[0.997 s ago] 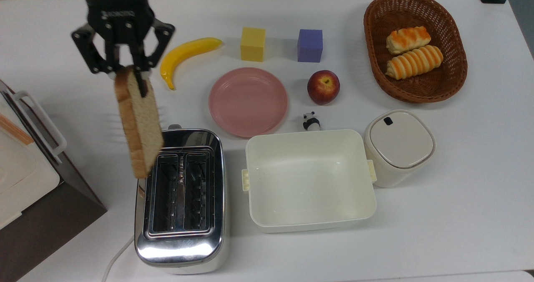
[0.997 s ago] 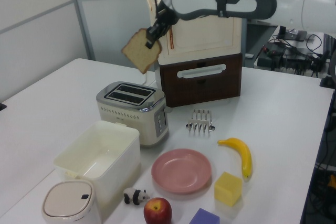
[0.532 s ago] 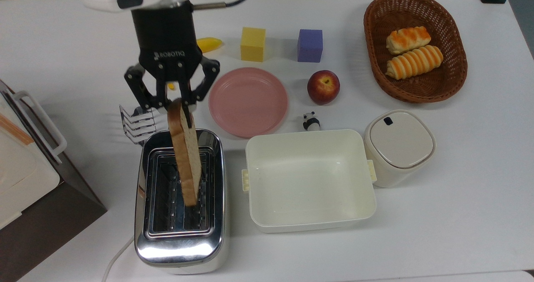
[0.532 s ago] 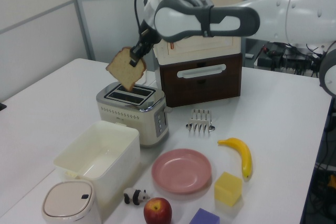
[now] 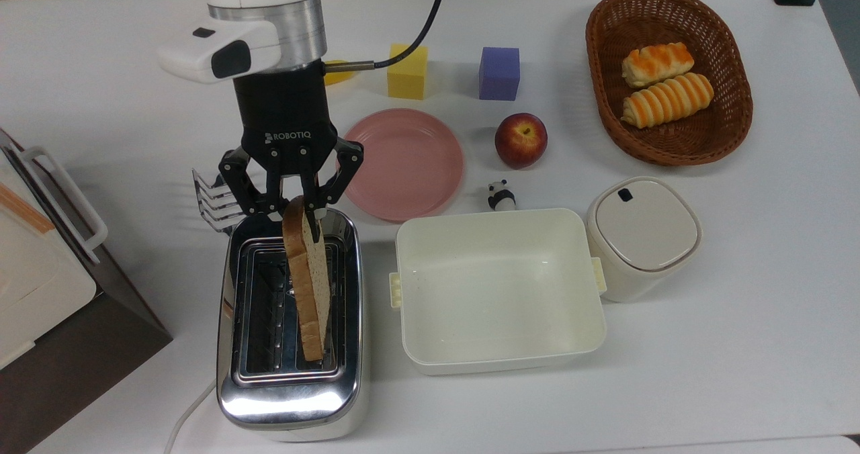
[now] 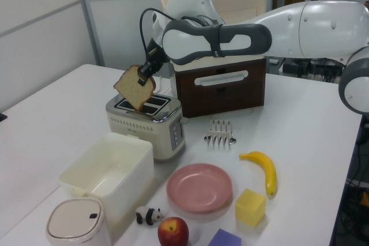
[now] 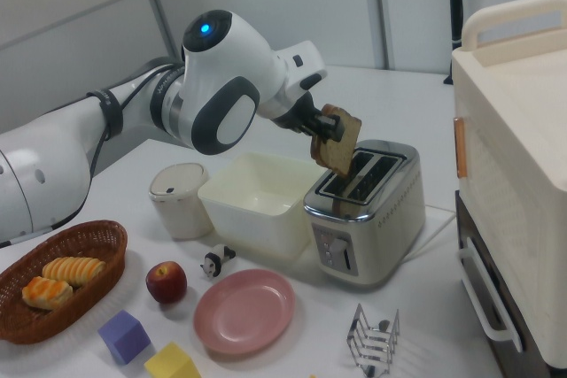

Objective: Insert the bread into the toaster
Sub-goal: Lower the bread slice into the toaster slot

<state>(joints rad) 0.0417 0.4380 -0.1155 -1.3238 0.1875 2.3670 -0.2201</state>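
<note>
Tan speckled bread (image 5: 308, 286), brown-crusted, tilts above seemingly the toaster's (image 5: 290, 380) slot.

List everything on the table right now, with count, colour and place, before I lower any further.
bread: 1, tan with brown crust, held tilted over the toaster's slots
toaster: 1, chrome, top view's lower left
tub: 1, cream, beside the toaster
lidded container: 1, cream, next to the tub
plate: 1, pink, centre
apple: 1, red, beside the plate
panda figure: 1, black and white, behind the tub
cubes: 1 yellow, 1 purple, far side
banana: 1, yellow
toast rack: 1, metal
basket: 1, brown, holding 2 orange-striped rolls
cabinet: 1, brown and cream
gripper: 1, black, shut on the bread
</note>
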